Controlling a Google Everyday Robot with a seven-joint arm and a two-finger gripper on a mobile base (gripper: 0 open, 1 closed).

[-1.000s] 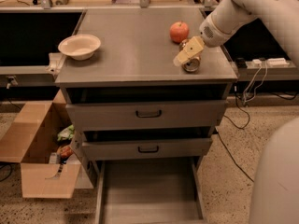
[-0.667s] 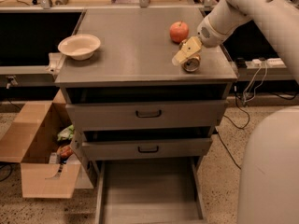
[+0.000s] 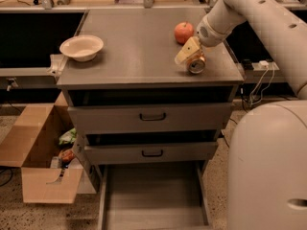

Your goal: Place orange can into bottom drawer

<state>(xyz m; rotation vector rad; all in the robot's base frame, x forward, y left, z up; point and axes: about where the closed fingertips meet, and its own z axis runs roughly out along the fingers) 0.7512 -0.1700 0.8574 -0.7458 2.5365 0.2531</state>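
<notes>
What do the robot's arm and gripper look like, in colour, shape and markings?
The arm is a thick, smooth, off-white tube with small dark round holes along it; no cables show on it. Its wrist ends in a rounded white joint. The gripper, at the right front of the grey metal cabinet top, by the small orange metallic can, is pale yellow and wedge-shaped.

- The tool [image 3: 188, 56] sits low at the right front corner of the counter [image 3: 139, 47], against the orange can [image 3: 196, 64]. The apple [image 3: 183, 32] is just behind them.
- A bowl [image 3: 81, 47] stands at the left edge, leaving a wide bare stretch across the middle.
- The bottom drawer [image 3: 153, 195] stands pulled out, its floor open from above.
- The two upper drawers [image 3: 152, 119] overhang its back.
- A cardboard box [image 3: 33, 152] flanks its left side, the robot's base [image 3: 268, 166] its right.
</notes>
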